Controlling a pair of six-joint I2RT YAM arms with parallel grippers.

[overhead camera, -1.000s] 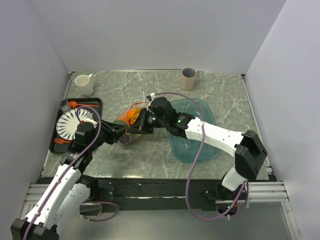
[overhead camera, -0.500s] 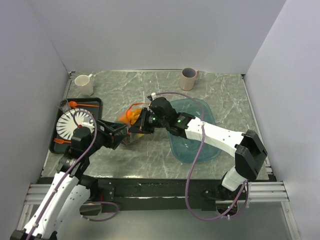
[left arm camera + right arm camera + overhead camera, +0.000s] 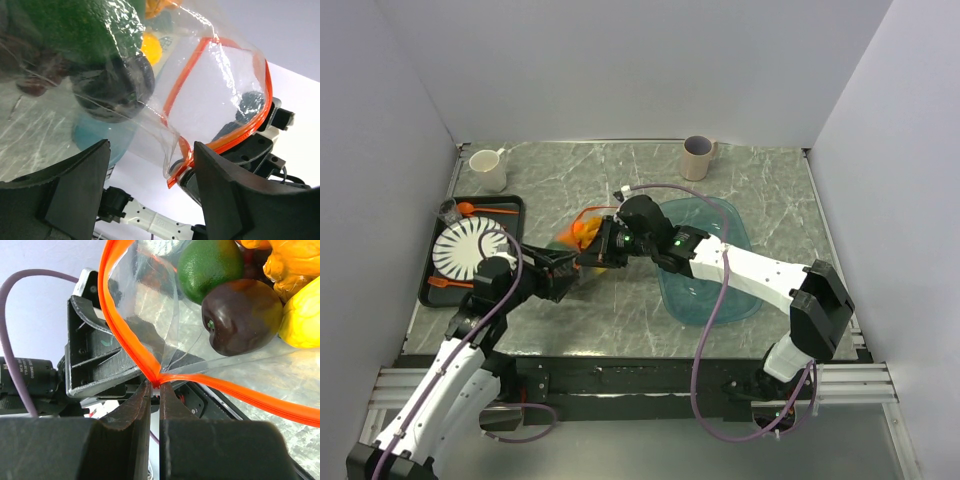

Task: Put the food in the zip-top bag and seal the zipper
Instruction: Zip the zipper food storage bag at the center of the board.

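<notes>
Right wrist: zip-top bag (image 3: 150, 300) mouth gapes toward camera, zipper (image 3: 240, 392) V-shaped

Grey-green marbled table (image 3: 770, 180), seen from above.
A white mug (image 3: 488, 169) stands in the far left corner, and a beige mug (image 3: 698, 157) stands by the far edge, right of middle. A black tray (image 3: 517, 203) lies along the left edge and a translucent teal tray (image 3: 715, 210) right of centre. Between them hangs a clear zip-top bag (image 3: 578, 232).
</notes>
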